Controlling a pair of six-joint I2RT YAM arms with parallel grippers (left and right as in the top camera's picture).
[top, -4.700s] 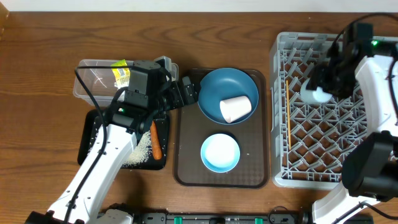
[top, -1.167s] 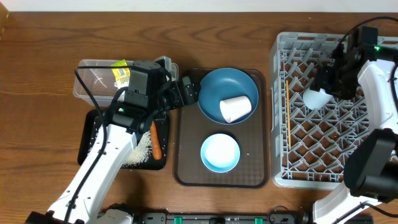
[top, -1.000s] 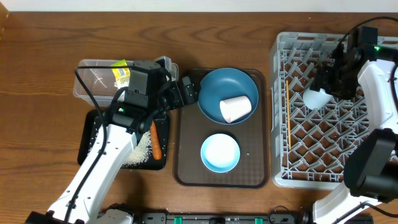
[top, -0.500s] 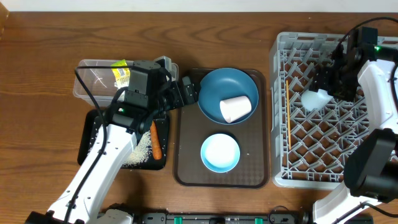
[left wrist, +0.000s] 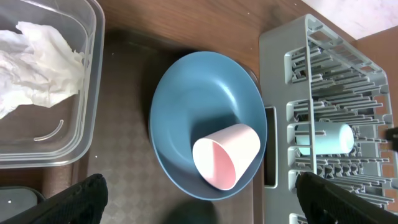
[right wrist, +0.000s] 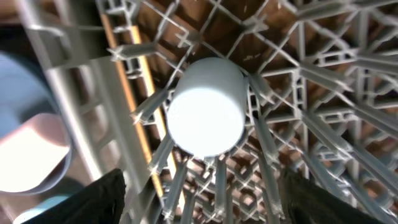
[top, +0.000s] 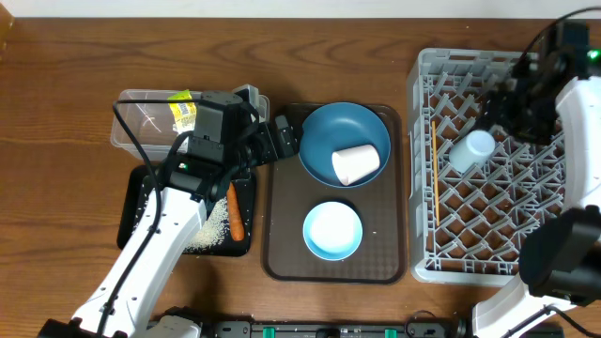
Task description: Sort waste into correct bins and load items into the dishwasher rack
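sitting in rack [top: 422, 188] — light blue cup [top: 471, 150]

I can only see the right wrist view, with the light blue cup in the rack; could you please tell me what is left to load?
Observer: The pale pink cup lies on its side in the dark blue plate, on the brown tray.
Operator: Is anything else on that tray?
Observer: Yes, the white-and-light-blue bowl sits upright, nearer the robot than the plate.
Operator: And where is the left gripper?
Observer: The left gripper is open at the plate's left edge, holding nothing.
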